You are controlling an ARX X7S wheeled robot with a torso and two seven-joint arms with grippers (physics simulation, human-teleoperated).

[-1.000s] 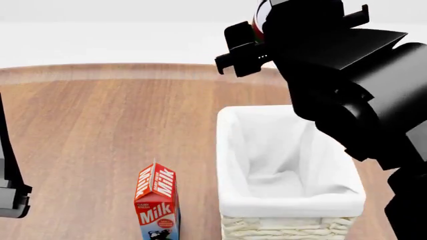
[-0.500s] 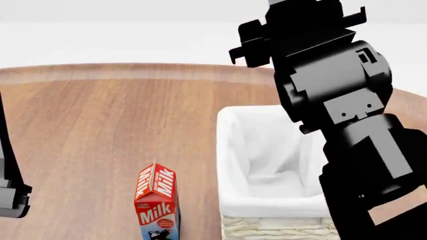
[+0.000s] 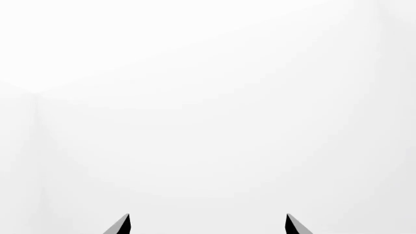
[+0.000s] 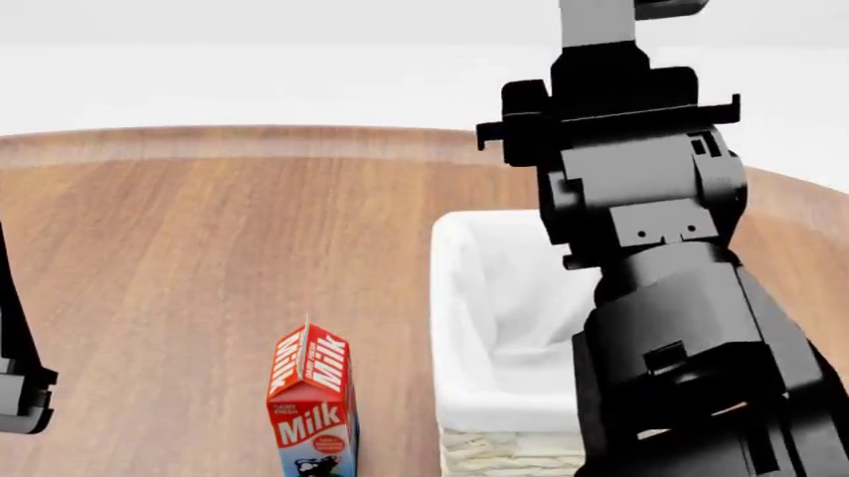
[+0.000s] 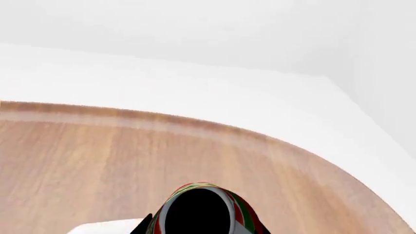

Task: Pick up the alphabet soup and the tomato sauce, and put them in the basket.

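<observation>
The tomato sauce (image 5: 201, 209), a can with a red and green label, is held between the fingers of my right gripper (image 5: 202, 227), its dark end facing the wrist camera. In the head view my black right arm (image 4: 637, 199) hangs over the basket (image 4: 451, 298) and hides the can. The basket is cream wicker with a white cloth lining, and one corner (image 5: 107, 227) shows beside the can. My left gripper (image 3: 208, 225) is open, facing blank white with nothing between its fingertips. The alphabet soup is out of view.
A red milk carton (image 4: 312, 402) stands left of the basket near the front. The round wooden table (image 4: 239, 229) extends behind and to the left. My left arm (image 4: 20, 393) sits at the table's left edge.
My right arm has swung in over the basket and its wrist has turned, so the red sliver of can seen earlier is now hidden. The left arm has not moved.
</observation>
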